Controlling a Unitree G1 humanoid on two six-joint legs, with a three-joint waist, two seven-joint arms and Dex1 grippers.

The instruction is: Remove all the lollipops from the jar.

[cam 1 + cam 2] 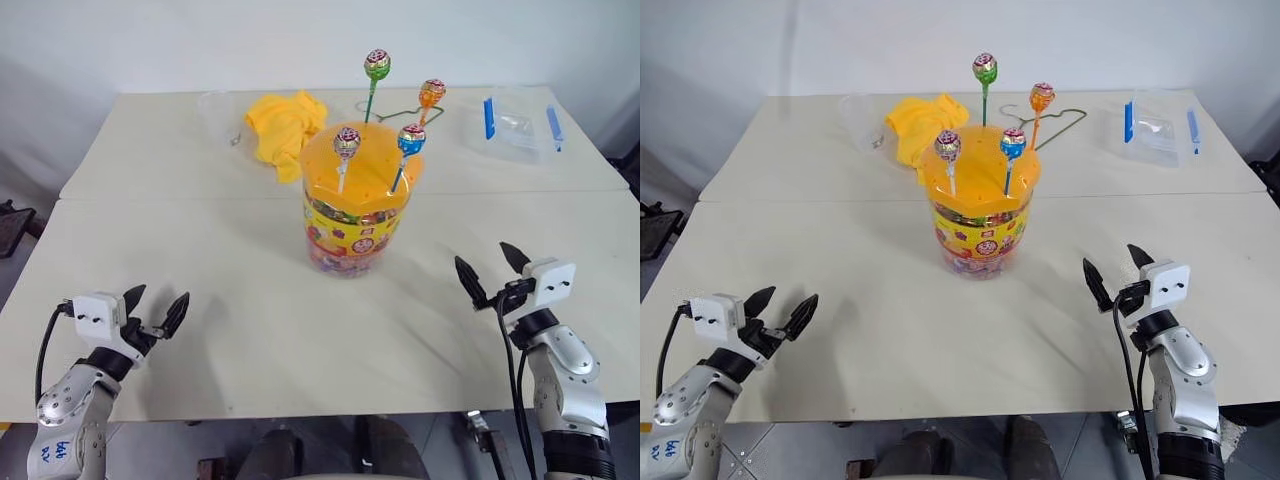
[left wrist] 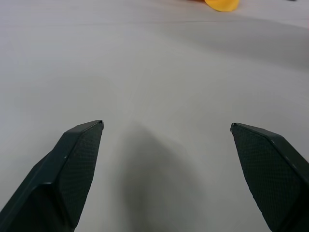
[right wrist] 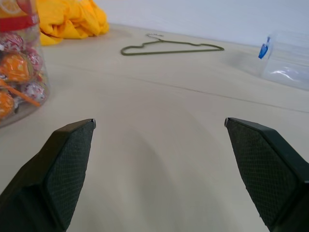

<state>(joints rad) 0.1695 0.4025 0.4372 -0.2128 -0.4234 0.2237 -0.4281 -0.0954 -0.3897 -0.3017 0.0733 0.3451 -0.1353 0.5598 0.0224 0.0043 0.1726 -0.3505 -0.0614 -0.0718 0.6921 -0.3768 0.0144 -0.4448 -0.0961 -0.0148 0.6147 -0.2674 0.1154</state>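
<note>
The table [image 1: 200, 250], pale beige w/ a seam running across it, is seen under everything. The jar [image 1: 355, 225] is stood upright near the table's centre, just on the near side of the seam, w/ a domed orange lid and a yellow label; wrapped candies are seen through its clear wall in the right wrist view. A yellow cloth [image 1: 284, 128] is bunched behind the jar, to its left, w/ a clear cup [image 1: 215, 108] lying beside it. A clear box [image 1: 520, 122] w/ blue clips is set at the far right of the table, well apart from the jar. A thin wire hanger [image 3: 169, 47] is laid flat between cloth and box, behind the jar.

The left gripper [image 1: 155, 308] is held low over the near left part of the table, fingers spread wide, nothing between them. The right gripper [image 1: 492, 270] is held over the near right part, fingers likewise wide apart and empty. Both are well apart from the jar, one on each side.

Four lollipops are stuck upright by their sticks in the lid's holes. The green-pink lolly [image 1: 377, 66] is stood tallest at the back, the orange lolly [image 1: 431, 94] to its right. The purple-pink lolly [image 1: 346, 142] is set at front left and the blue lolly [image 1: 411, 139] at front right, its stick tilted slightly.
</note>
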